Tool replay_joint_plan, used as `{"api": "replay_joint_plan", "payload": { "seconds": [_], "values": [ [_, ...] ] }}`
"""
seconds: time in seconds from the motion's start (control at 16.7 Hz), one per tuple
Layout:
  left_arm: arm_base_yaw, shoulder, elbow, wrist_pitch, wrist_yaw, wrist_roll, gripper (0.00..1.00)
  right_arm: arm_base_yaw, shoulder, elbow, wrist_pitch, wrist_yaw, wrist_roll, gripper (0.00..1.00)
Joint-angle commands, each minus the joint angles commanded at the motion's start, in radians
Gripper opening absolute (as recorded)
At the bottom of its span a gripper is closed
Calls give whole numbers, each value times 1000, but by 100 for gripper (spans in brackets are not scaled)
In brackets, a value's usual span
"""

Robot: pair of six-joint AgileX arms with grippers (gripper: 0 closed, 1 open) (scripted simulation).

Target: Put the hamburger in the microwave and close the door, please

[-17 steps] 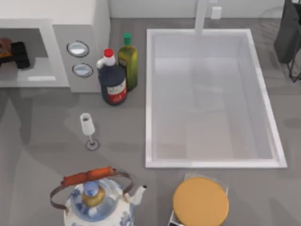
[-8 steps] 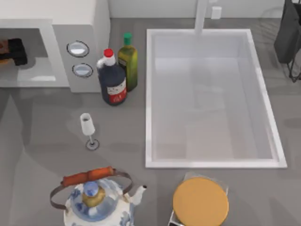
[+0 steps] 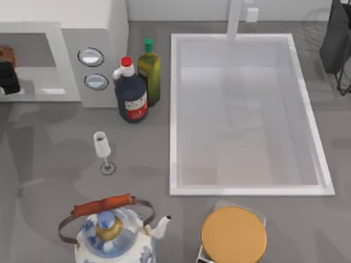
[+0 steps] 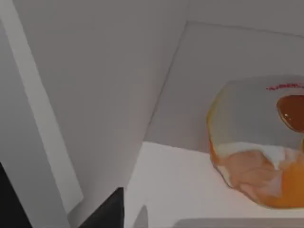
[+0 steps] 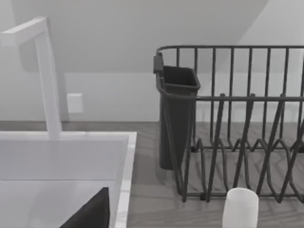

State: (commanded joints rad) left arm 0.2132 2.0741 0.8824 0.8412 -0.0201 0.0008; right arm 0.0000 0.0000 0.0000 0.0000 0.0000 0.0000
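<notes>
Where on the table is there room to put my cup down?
Bare grey table lies in front of the microwave, left of the wine glass. There is another bare strip between the wine glass and the sink. It is crowded by the two bottles, the teapot and the orange disc.

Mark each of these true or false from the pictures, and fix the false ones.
1. The hamburger sits inside the microwave. True.
2. The left gripper hovers over the sink. False: it is at the microwave's open front, at the table's left edge.
3. Two bottles stand between the microwave and the sink. True.
4. The wine glass lies tipped inside the sink. False: it stands upright on the table, in front of the microwave.
5. The teapot has an orange handle. True.
</notes>
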Motion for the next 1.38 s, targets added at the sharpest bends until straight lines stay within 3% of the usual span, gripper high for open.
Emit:
{"api": "replay_joint_plan", "payload": {
  "seconds": [0.66,1.38],
  "values": [
    [79,-196,-500,219,67,43,100,0,0,0,0,0,0,100],
    [75,-277,-473,147,69,42,100,0,0,0,0,0,0,100]
  ]
}}
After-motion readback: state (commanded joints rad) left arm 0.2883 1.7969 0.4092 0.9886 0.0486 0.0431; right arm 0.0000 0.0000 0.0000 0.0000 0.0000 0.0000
